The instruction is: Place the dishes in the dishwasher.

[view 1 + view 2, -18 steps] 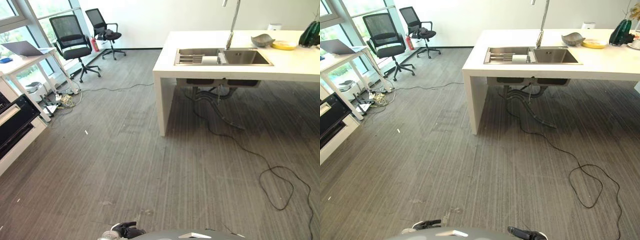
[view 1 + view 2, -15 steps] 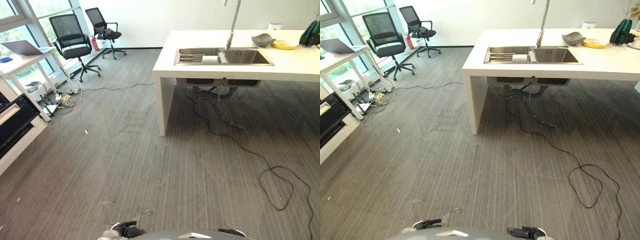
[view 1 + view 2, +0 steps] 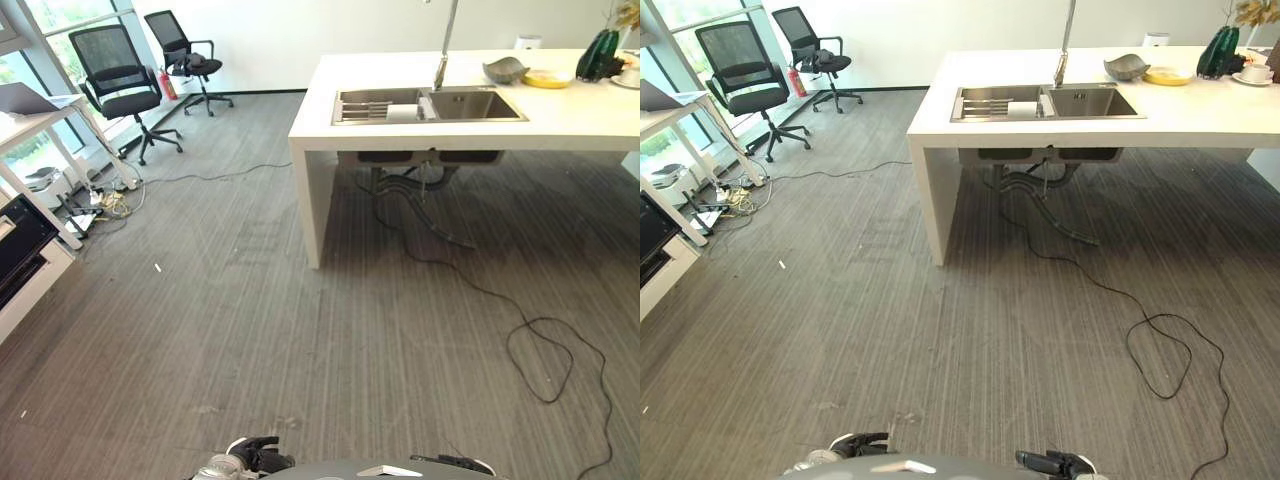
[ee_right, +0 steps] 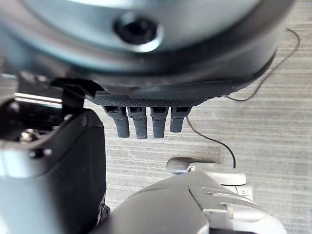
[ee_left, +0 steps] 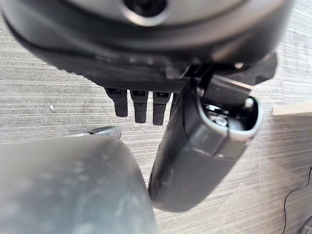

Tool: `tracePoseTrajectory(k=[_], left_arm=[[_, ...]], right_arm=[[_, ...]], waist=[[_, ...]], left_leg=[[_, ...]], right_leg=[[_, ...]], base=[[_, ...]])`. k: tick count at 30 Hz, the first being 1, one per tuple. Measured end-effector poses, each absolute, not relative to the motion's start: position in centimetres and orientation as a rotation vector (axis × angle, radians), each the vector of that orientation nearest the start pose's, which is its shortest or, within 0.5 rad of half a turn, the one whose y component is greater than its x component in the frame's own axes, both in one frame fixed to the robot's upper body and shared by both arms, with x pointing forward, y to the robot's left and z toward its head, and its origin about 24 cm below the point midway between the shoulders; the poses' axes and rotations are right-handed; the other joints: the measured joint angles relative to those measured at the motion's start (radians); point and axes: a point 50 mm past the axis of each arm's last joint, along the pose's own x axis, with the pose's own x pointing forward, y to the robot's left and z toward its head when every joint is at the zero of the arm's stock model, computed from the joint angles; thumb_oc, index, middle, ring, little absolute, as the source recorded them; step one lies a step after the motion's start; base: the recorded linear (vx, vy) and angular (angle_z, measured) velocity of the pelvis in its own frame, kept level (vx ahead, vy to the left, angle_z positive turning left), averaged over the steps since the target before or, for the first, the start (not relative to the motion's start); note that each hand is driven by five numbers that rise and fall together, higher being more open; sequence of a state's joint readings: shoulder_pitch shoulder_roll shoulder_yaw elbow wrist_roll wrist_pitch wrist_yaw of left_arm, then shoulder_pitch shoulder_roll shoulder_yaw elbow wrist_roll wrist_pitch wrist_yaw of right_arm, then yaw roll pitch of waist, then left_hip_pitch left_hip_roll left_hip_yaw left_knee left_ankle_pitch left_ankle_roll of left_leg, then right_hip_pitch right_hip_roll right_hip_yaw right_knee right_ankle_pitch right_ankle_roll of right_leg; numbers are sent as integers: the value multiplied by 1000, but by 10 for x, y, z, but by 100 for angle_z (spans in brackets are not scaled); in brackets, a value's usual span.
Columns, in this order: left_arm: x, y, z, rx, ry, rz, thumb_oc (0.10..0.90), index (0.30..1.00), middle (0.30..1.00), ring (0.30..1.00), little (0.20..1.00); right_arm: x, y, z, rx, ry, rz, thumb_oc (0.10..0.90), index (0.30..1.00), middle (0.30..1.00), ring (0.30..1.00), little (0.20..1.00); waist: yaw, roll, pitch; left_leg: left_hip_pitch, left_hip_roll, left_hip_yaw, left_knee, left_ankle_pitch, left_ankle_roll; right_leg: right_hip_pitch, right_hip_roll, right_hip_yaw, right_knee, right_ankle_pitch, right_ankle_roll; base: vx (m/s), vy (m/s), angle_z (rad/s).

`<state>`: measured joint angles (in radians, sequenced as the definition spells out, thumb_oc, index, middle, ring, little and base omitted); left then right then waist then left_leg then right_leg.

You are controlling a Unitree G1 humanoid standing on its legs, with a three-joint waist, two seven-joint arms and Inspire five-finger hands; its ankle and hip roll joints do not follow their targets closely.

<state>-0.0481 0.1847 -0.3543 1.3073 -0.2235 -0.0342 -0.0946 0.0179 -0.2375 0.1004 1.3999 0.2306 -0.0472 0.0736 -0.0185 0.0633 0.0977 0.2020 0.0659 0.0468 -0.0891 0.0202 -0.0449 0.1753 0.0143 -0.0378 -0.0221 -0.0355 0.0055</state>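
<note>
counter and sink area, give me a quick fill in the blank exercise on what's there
1. The sink is set into a white ____.
2. The grey bowl sits beside a ____ plate.
3. Two black office ____ stand by the windows.
4. Both hands, the left hand and the right hand, hold ____.

Missing words: counter; yellow; chairs; nothing

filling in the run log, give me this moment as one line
stage: approach | left robot hand: open, empty | right robot hand: open, empty | dishes: grey bowl, yellow plate on counter | sink ahead
</note>
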Motion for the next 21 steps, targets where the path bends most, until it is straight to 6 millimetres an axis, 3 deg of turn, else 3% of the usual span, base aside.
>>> tracePoseTrajectory(k=[8,12,21], left_arm=[[96,192,-168,181,1233,-176,800,900,900,900,900],[104,188,-166,215,1214,-223,800,900,900,900,900],[98,192,-167,196,1236,-199,800,900,900,900,900]], right_arm=[[35,-253,-167,-14,1377,-293,800,900,900,900,900],[32,-249,-168,10,1381,-305,800,900,900,900,900],[22,-247,-169,35,1412,-315,800,900,900,900,900]], waist=[[-18,4,17],[-19,1,26],[-27,2,28]], left_leg=[[4,1,0,0,0,0],[5,4,1,0,0,0],[11,5,-1,0,0,-1]], right_leg=[[7,1,0,-6,1,-1],[9,5,2,-13,6,-8],[35,7,-1,-44,22,-10]], base=[[-3,-12,0],[-3,-13,-2],[20,-43,1]])
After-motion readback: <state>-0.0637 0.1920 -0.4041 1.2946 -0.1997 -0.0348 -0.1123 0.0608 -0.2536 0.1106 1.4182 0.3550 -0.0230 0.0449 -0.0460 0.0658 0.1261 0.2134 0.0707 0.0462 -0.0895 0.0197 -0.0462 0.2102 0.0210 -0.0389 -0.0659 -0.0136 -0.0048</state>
